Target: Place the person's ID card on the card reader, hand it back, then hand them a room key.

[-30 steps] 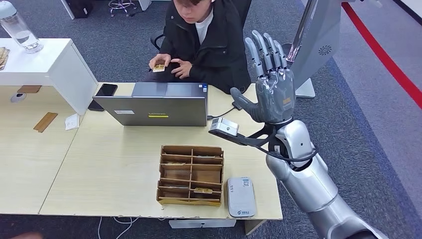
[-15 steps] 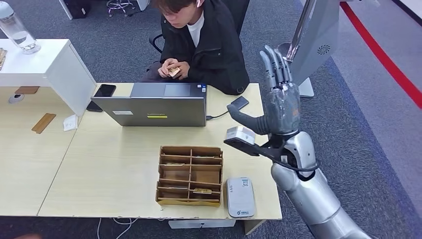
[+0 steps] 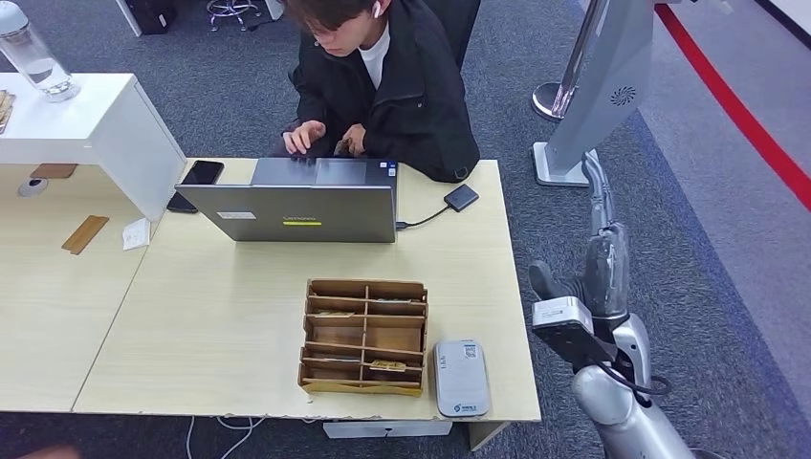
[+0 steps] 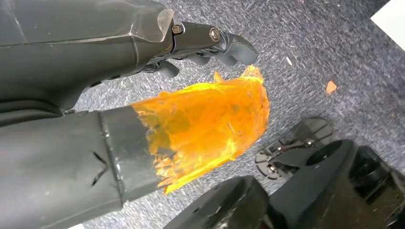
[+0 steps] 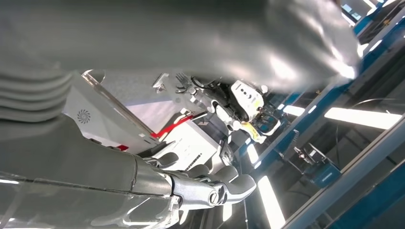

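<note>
Grey carpet floor, light wood desk. On the desk: open laptop, brown divided card tray, white card reader just beside the tray at the near edge. Person seated behind the laptop, both hands at its far edge; ID card too small to tell. Right hand raised off the desk's right side, fingers straight and apart, holding nothing. Left hand hangs over carpet; thumb tip wrapped in orange tape, fingers loosely extended, nothing held.
</note>
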You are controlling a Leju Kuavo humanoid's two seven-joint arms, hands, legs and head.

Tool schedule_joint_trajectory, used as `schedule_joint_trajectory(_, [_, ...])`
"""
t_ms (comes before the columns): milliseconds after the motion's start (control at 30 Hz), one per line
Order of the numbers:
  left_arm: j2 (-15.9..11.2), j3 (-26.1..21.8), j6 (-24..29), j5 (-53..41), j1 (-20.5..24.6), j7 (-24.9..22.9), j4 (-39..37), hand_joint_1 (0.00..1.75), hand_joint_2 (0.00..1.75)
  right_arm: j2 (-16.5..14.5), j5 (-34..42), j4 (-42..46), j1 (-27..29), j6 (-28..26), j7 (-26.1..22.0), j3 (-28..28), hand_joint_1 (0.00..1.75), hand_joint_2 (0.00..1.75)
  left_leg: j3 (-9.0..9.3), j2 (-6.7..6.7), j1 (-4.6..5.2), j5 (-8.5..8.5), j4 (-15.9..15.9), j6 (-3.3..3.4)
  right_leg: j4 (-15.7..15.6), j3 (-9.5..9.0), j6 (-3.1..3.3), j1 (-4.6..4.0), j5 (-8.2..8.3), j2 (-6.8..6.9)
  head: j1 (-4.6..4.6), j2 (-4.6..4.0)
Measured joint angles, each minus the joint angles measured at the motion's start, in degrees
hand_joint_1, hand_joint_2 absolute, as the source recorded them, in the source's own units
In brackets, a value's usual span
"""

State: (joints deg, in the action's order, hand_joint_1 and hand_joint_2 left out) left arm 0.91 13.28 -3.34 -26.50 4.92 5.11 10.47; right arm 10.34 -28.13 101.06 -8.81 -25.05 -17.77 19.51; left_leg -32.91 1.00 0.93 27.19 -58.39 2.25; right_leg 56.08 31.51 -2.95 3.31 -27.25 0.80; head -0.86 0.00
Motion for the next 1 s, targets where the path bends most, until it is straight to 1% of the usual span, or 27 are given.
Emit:
schedule_joint_trajectory(400, [0.4, -3.2, -0.5, 0.3, 0.4, 1.0, 0.0, 0.00, 0.00, 0.3, 1.4, 0.4, 0.5, 0.7, -0.5, -1.2, 0.00, 0.00, 0.00, -0.02, -0.07, -0.02, 0.0, -0.03, 0.0, -0.01, 0.07, -0.07, 0.04, -0.02, -0.01, 0.00])
schedule_joint_trajectory(1000, [0.7, -4.4, -0.8, 0.6, 0.5, 1.0, 0.0, 0.00, 0.00, 0.3, 1.5, 0.3, 0.5, 1.2, -0.5, -1.4, 0.00, 0.00, -0.01, -0.02, -0.09, -0.02, 0.0, -0.04, 0.0, -0.01, 0.07, -0.09, 0.04, -0.02, -0.01, 0.00])
